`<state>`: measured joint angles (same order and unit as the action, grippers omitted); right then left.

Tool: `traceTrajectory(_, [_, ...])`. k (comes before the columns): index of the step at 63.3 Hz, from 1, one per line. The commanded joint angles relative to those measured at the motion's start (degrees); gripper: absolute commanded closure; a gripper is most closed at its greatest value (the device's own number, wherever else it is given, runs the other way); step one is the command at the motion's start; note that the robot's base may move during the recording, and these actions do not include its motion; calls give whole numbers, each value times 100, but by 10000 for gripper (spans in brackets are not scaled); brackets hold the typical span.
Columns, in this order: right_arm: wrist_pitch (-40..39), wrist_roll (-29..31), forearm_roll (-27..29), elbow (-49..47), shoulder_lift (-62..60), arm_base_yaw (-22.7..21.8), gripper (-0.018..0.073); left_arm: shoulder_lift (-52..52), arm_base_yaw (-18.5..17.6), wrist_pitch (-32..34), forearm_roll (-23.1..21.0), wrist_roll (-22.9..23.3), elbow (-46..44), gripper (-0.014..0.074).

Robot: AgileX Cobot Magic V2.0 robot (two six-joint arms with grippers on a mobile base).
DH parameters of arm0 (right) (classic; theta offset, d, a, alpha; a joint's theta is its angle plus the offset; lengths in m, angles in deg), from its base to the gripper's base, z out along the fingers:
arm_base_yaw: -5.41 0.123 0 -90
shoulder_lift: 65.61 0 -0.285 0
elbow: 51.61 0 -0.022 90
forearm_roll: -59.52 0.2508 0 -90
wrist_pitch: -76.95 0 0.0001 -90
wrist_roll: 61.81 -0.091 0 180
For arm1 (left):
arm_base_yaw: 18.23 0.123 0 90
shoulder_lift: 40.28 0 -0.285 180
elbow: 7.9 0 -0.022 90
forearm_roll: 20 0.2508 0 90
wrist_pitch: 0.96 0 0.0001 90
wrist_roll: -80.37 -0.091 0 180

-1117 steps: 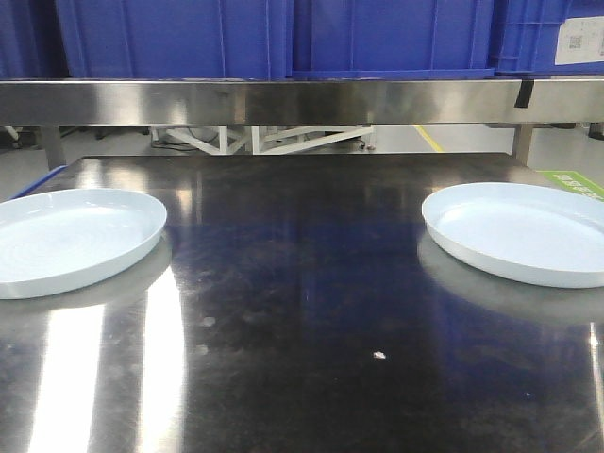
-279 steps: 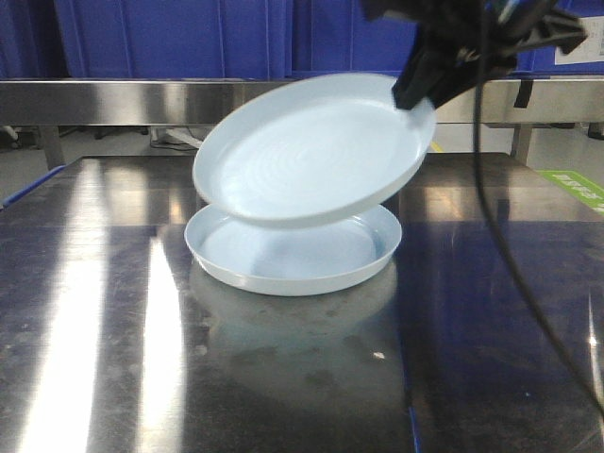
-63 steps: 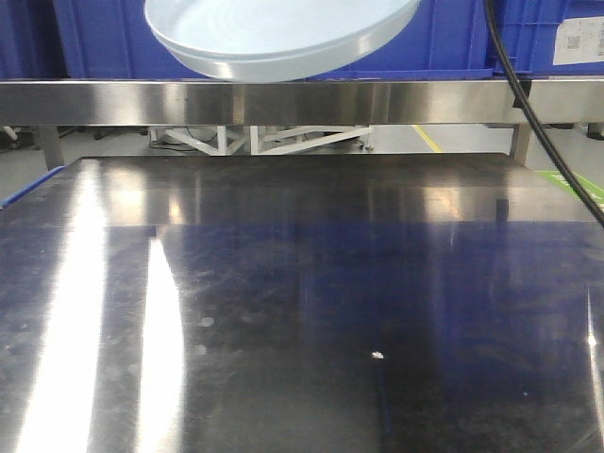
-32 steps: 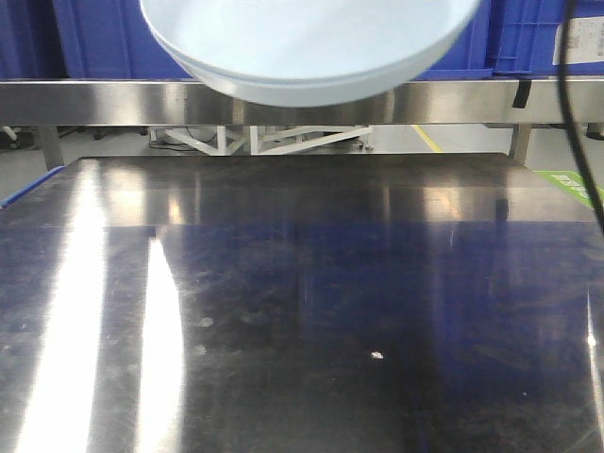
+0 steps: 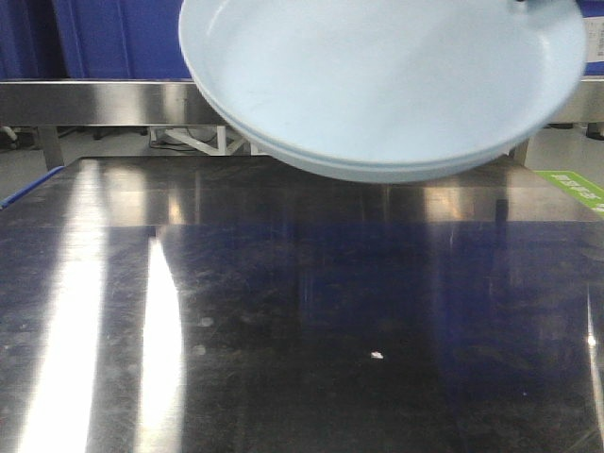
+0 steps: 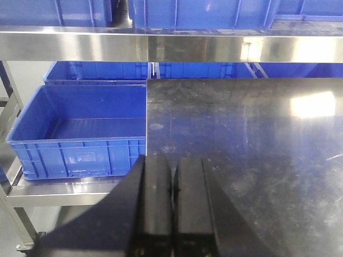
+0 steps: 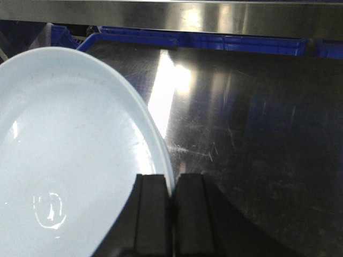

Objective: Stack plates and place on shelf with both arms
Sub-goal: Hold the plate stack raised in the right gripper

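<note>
Plates (image 5: 377,85) — glossy pale blue-white, nested, tilted — pinched by right claw (image 7: 172,184).

The plates (image 5: 377,85), first laid apart at left and right on the table (image 5: 283,330), have been stacked, lifted off it, and lately brought nearer and rightward.

Those plates (image 5: 377,85) look smooth and glossy, the desk (image 5: 283,330) is shiny scuffed steel, the shelf (image 5: 94,101) is brushed metal, and the crates (image 6: 80,134) are blue plastic.
</note>
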<state>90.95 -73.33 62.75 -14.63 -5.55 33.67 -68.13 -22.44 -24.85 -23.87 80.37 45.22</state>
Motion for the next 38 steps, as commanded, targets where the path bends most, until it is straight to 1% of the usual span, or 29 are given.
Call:
traceTrajectory(1, [-755,26,11,-107,-180,8,511,-28,-30,505,-6,0,-159,498])
traceTrajectory(38, [-754,26,11,-108,-170,8,511,-28,-30,505,-6,0,-159,498])
